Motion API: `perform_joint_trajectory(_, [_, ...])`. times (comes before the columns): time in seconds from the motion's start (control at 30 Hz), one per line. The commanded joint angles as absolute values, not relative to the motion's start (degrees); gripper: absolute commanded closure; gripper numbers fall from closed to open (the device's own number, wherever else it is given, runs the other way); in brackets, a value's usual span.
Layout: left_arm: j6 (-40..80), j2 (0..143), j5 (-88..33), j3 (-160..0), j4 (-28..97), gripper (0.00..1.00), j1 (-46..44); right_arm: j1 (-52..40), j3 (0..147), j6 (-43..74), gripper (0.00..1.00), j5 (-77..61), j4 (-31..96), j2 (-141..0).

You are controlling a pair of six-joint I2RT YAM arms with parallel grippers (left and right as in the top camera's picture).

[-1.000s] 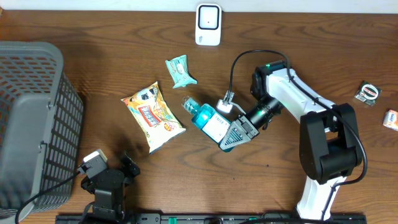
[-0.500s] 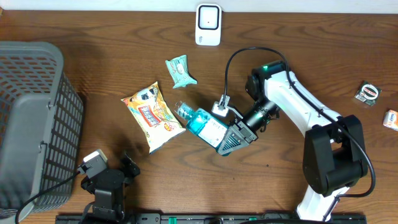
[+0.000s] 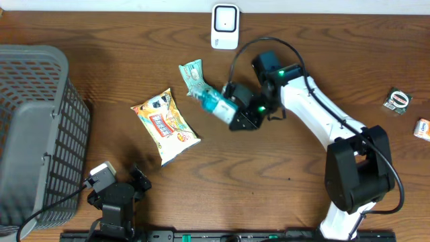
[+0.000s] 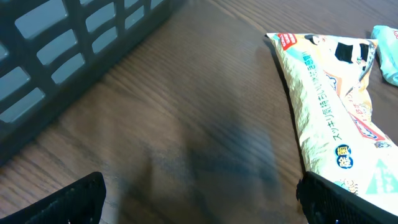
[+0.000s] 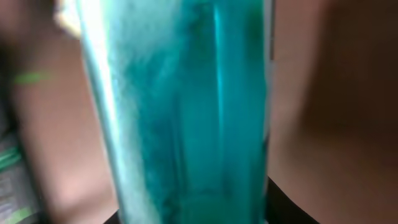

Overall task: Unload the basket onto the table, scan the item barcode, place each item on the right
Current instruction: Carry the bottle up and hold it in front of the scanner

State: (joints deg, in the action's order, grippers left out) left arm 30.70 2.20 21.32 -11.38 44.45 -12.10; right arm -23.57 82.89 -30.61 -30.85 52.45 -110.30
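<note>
The right claw point(image 3: 232, 111) holds the clear plastic bottle of teal liquid point(image 3: 213, 104), whose free end sticks out to the claw's left, just beside the small teal sachet point(image 3: 193, 75). Behind the claw, at the far edge of the brown wooden table point(image 3: 282, 195), stands the white box-shaped scanner point(image 3: 225, 27). Left of the claw and nearer lies the yellow crinkled snack bag point(image 3: 164, 124), with the grey plastic lattice basket point(image 3: 33, 134) far beyond it, and well off to the claw's right lie a small dark wrapped packet point(image 3: 397, 99) and a small orange-and-white packet point(image 3: 422, 128).
</note>
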Motion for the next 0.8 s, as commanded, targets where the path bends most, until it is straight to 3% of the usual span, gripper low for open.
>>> perform_joint_trajectory(0.0, [30.94,2.26,22.55,-11.14,46.46,0.02,-12.05,-25.61,84.82,-23.7,0.99,-16.43,46.28,-107.37])
perform_joint_trajectory(0.27, [30.94,2.26,22.55,-11.14,46.46,0.02,-12.05,-27.46,84.79,-24.62,0.99,10.83,18.81,-108.99])
perform_joint_trajectory(0.6, [30.94,2.26,22.55,-11.14,46.46,0.02,-12.05,-26.57,85.49,-35.38,0.99,18.65,-11.51,-118.5])
perform_joint_trajectory(0.77, [30.94,2.26,22.55,-11.14,46.46,0.02,-12.05,-26.37,94.3,-43.09,0.99,24.53,-17.56,-128.07])
